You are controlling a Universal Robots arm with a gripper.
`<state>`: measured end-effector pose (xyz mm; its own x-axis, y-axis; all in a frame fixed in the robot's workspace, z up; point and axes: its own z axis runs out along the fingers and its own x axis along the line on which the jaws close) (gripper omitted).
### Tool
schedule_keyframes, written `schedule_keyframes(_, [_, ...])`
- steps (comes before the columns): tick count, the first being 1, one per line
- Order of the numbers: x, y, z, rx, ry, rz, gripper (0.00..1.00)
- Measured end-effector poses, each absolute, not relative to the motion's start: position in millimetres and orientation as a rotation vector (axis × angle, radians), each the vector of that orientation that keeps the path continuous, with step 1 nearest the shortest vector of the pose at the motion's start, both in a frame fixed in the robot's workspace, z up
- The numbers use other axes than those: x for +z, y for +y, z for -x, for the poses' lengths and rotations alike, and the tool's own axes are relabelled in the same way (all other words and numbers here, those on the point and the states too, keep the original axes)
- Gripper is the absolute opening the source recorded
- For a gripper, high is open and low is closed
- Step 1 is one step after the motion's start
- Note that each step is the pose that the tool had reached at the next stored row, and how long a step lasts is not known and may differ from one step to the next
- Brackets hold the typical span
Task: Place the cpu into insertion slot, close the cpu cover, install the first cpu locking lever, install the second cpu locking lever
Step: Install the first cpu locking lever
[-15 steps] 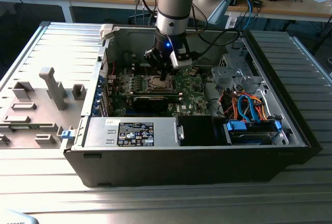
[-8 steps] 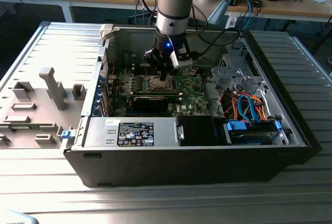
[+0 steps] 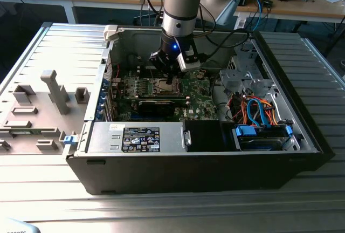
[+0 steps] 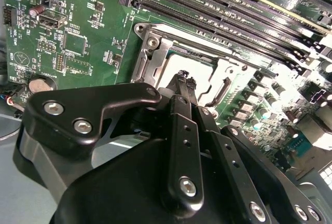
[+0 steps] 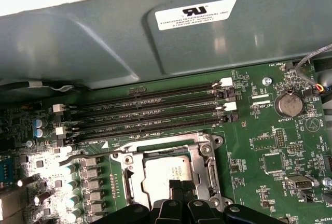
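Fingers (image 5: 176,186) clenched tip to tip over the cpu (image 5: 165,175), at its near edge. Square cpu flat in socket, metal top upward; cpu cover (image 5: 203,168) down flat, framing it. Memory slots (image 5: 150,112) close on far and near sides; motherboard (image 3: 197,90) lower elsewhere.

Gripper (image 4: 185,80), fingertips pinched together, hangs right over the cpu cover (image 4: 151,53), with the cpu (image 4: 175,61) showing through its opening.

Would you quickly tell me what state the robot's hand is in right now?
Hand: closed, with its fingertips together over the chip and nothing seen held.
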<state>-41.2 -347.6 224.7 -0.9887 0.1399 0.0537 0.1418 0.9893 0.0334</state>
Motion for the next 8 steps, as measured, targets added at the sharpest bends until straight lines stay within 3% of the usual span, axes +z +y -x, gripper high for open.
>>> schedule_keyframes(8, [224.7,-347.6,41.2,-0.057,-3.083,0.205,0.11])
